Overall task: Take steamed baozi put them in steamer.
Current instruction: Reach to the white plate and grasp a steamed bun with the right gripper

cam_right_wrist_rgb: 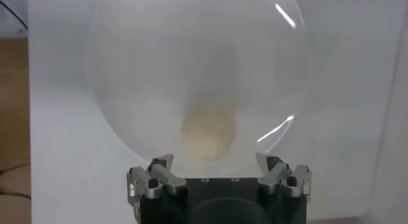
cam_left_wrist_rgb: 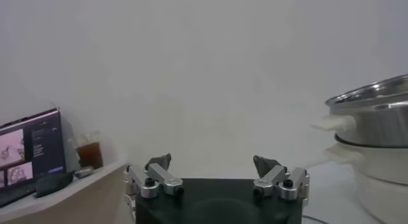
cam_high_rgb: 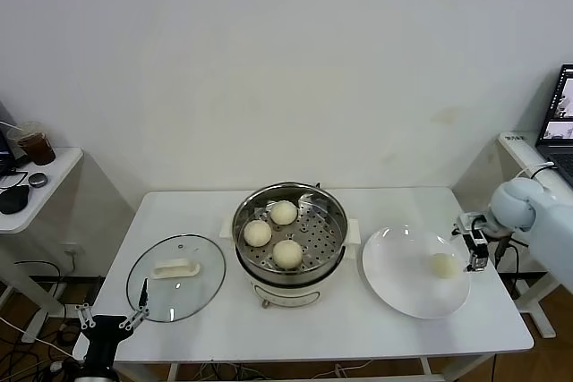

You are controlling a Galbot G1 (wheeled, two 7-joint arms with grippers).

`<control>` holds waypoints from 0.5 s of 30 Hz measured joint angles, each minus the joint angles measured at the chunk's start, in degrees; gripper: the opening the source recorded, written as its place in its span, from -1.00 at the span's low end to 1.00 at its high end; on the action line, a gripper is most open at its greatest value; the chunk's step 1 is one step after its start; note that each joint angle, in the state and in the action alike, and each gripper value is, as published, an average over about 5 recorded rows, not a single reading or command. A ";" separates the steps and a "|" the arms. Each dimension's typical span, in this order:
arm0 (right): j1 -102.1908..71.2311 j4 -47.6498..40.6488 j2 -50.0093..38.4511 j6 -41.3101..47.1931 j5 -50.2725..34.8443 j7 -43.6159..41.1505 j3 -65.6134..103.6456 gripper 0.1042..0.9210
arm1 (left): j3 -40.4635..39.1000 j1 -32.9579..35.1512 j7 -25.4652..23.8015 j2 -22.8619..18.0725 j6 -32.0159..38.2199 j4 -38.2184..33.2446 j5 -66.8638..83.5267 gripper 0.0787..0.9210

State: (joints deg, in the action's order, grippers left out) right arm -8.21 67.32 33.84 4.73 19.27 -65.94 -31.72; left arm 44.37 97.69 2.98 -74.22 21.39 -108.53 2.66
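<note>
- You have three steamed baozi (cam_high_rgb: 284, 212) already sitting on the perforated tray inside the steamer (cam_high_rgb: 289, 232), spaced apart from one another
- One bun is left: the last baozi (cam_high_rgb: 442, 265) lies alone on the white plate (cam_high_rgb: 394, 276), toward its right side, to the right of the steamer
- Your right gripper (cam_high_rgb: 474, 241) hangs just beside that bun at the plate's right edge with its fingers spread wide and nothing between them; in the right wrist view the bun (cam_right_wrist_rgb: 208, 131) sits directly ahead of the open fingertips, not yet touched
- Your left gripper (cam_high_rgb: 111, 318) is parked high at the table's front left corner, jaws also wide apart and empty, well away from the food
- By my reading you are three quarters done; what remains is closing on the last bun, carrying it across and setting it in the free space on the tray
- The glass lid (cam_high_rgb: 175, 276) lies flat on the white table (cam_high_rgb: 358, 328) to the left of the steamer, with its white handle up
- Around you: a plain pale wall, a small side table (cam_high_rgb: 36, 194) at far left holding a cup of dark drink (cam_high_rgb: 36, 146), and a laptop (cam_high_rgb: 560, 114) at far right
</note>
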 measured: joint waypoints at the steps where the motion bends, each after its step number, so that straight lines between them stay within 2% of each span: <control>1: -0.31 -0.56 0.47 -0.01 0.27 0.08 0.31 0.76 | 0.08 0.03 0.01 0.00 0.01 0.02 0.02 0.77; 8: -2.31 -3.71 3.38 0.19 2.13 0.44 1.93 0.75 | 0.37 0.11 0.04 -0.18 0.05 0.08 0.13 0.77; 15: -3.56 -5.69 5.35 0.48 3.60 0.86 2.92 0.46 | 0.36 0.05 0.06 -0.36 0.05 0.11 0.09 0.77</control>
State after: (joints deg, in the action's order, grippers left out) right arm -11.77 61.64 39.19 5.21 22.87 -65.07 -28.80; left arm 44.73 97.74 3.04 -74.58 21.45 -108.42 2.75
